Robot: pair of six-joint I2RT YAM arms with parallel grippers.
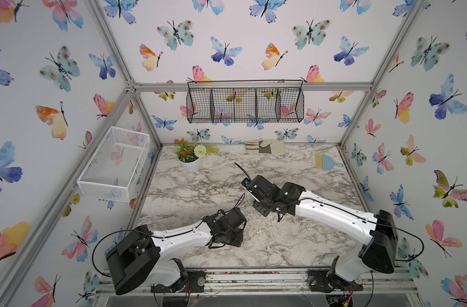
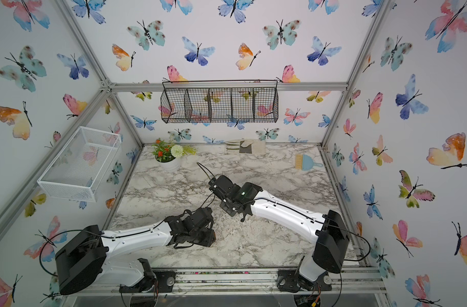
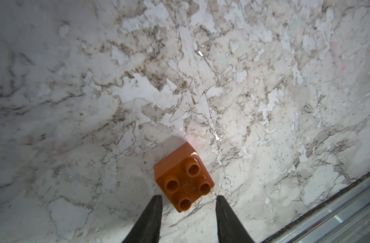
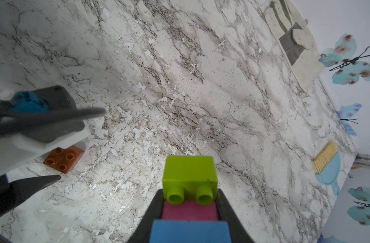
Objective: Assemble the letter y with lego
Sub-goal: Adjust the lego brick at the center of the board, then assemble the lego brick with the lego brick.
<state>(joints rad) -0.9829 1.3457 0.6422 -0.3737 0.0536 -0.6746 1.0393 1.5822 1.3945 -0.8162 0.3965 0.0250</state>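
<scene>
The left claw (image 3: 188, 196) is hovering low over the marble desk (image 3: 201, 84) with its fingers apart. The orange brick (image 3: 184, 178) is sitting studs-up on the desk just ahead of the tips, turned corner-on to them and touching neither.

The right claw (image 4: 190, 190) is clamping the brick stack (image 4: 190, 202) by its sides. The lime green brick (image 4: 189, 170) is lying outermost with two studs showing, the pink brick (image 4: 189, 212) behind it, and the blue brick (image 4: 190, 231) nearest the wrist.

The step in hand is looking like the pickup of the orange brick, the piece I am judging to be missing from the stem. Doing it well is calling for three things:

- **Turning the wrist:** the fingers should be meeting two flat opposite faces, not corners, or the brick is likely to be spinning out.
- **Advancing before closing:** the brick should be lying fully between the fingers first.
- **Gripping the side walls only:** this is leaving the studs and the underside free for pressing onto the green end.
</scene>
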